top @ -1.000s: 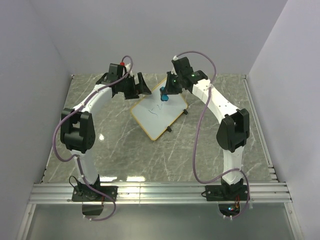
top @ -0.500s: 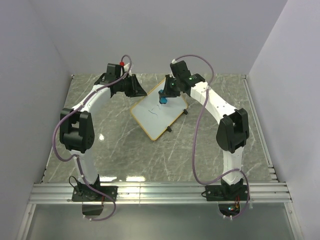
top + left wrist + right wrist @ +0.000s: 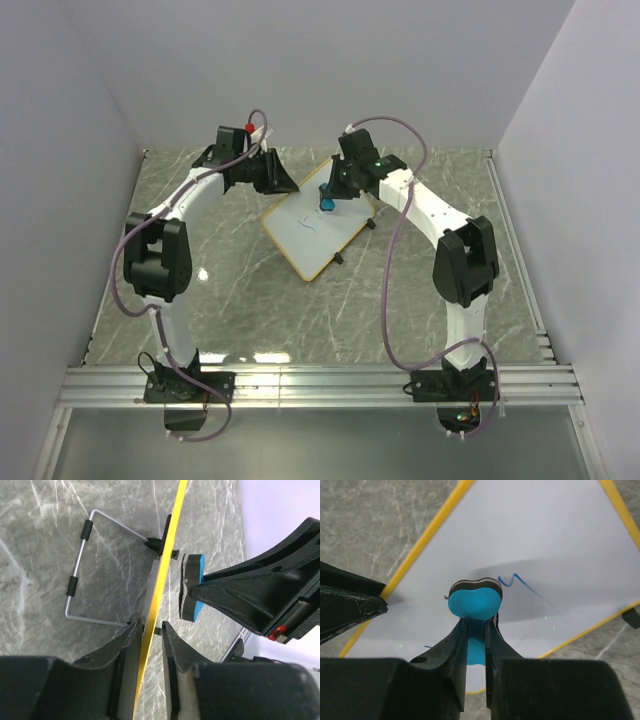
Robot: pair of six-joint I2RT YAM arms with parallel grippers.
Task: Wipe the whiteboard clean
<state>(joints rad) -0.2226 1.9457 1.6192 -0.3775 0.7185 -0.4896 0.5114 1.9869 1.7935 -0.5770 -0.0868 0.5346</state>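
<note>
Closing on thin yellow-framed whiteboard point(image 3: 545, 535) edge: left claw point(image 3: 150, 630) | right claw point(image 3: 476, 630) clamped on blue bone-shaped eraser point(image 3: 474, 601)

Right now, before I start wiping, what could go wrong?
1. The left hand is still closing on the board's thin edge; wiping pressure may twist it loose or fold the wire stand.
2. The right hand holds the eraser by its narrow waist, so it could pivot.
3. The left hand sits beside the wiping area; a wide sweep might hit it.
</note>
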